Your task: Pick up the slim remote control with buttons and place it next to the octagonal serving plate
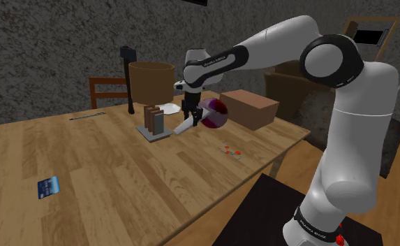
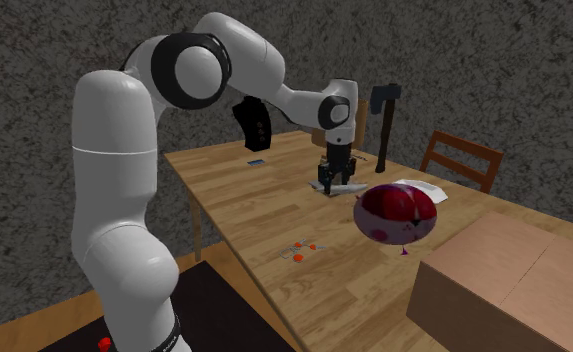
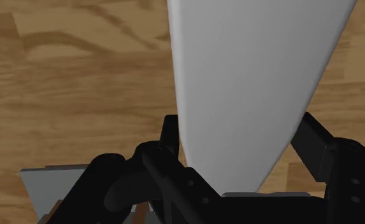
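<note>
Nearest you, a blue card (image 1: 49, 186) lies on the wooden table (image 1: 107, 175), with small orange bits (image 1: 233, 149) further in. Your gripper (image 1: 189, 117) is clamped on the pale grey remote (image 1: 183, 126), its fingers (image 3: 169, 137) pinching the sides. The remote tilts low over the wood, between a brown rack (image 1: 154, 123) and a red-purple ball (image 1: 215, 113). The white plate (image 1: 167, 107) is just behind and the chair (image 1: 109, 89) is farthest.

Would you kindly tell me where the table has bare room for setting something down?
The widest bare wood lies between the blue card and the orange bits. Around the plate it is crowded: brown cylinder, block rack, red ball and cardboard box hem it in. The remote hangs gripped there.
</note>
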`<control>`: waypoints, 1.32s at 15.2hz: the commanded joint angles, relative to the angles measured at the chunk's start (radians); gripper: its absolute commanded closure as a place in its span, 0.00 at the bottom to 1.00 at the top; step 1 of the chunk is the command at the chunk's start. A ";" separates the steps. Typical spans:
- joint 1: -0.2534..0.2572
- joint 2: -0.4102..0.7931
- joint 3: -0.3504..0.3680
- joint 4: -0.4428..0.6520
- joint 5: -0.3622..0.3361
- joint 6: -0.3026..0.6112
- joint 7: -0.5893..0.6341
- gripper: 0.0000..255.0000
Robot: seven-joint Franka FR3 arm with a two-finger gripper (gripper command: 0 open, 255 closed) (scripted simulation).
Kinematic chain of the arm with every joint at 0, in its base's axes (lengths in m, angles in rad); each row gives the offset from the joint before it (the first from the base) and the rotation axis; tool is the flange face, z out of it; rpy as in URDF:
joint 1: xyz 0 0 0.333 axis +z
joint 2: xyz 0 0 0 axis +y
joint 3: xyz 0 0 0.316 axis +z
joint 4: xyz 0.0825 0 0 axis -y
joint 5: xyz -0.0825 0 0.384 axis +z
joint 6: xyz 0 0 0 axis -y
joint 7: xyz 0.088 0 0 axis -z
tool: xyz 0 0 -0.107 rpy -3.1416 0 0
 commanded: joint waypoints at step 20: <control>-0.350 0.713 -0.042 1.111 0.125 -0.404 -0.319 1.00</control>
